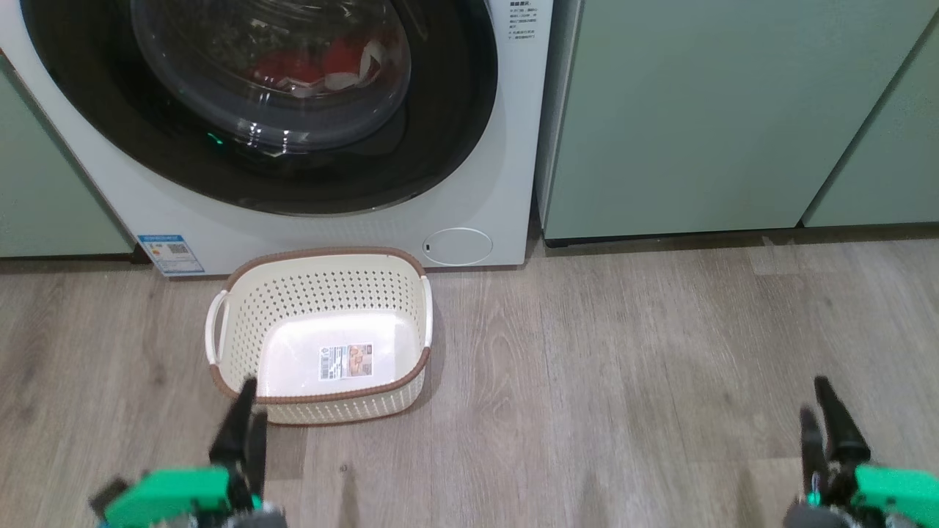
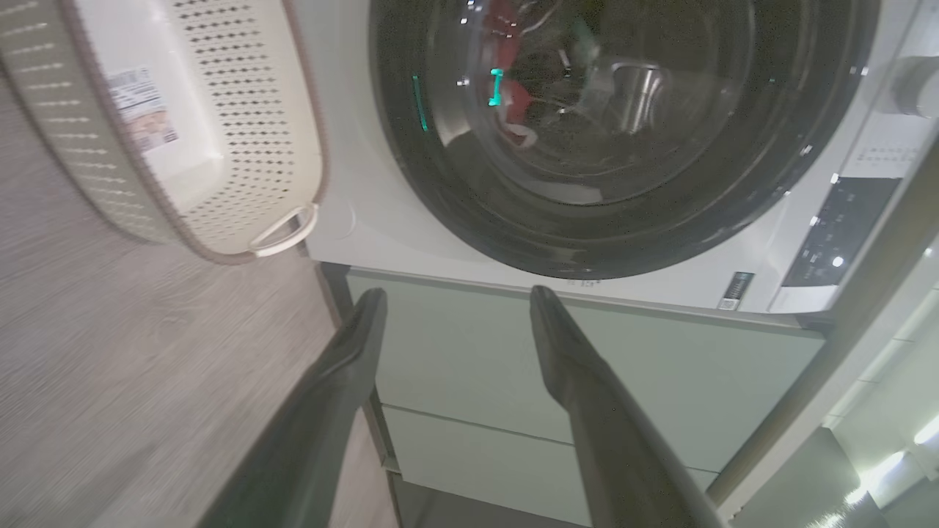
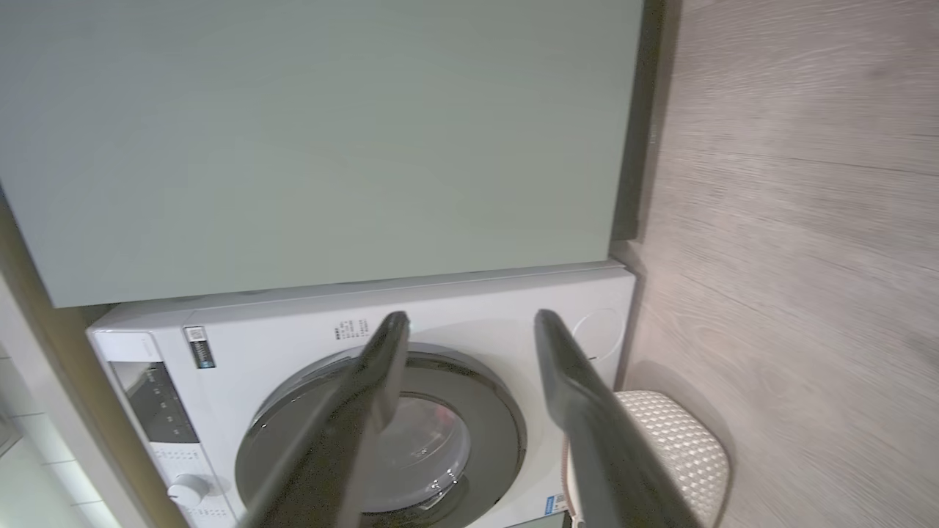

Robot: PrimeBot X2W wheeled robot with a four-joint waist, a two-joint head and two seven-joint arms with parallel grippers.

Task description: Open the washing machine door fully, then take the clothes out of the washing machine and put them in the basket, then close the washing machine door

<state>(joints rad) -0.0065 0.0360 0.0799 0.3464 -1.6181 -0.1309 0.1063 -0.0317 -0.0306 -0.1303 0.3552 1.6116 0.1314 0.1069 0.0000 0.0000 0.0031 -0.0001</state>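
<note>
While washing machine door (image 1: 455, 110) stood shut over clothes (image 1: 293, 70), my left gripper (image 1: 251, 403), jaws spread, hung just short of basket (image 1: 323, 251); right gripper (image 1: 813, 396), spread too, well off right.

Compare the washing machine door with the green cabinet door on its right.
The washing machine door is round, with a glossy black rim; the cabinet door is rectangular and plain pale green. The washing machine door has a bulging clear window showing red clothes inside; the cabinet door is flat and opaque. Both are shut.
</note>
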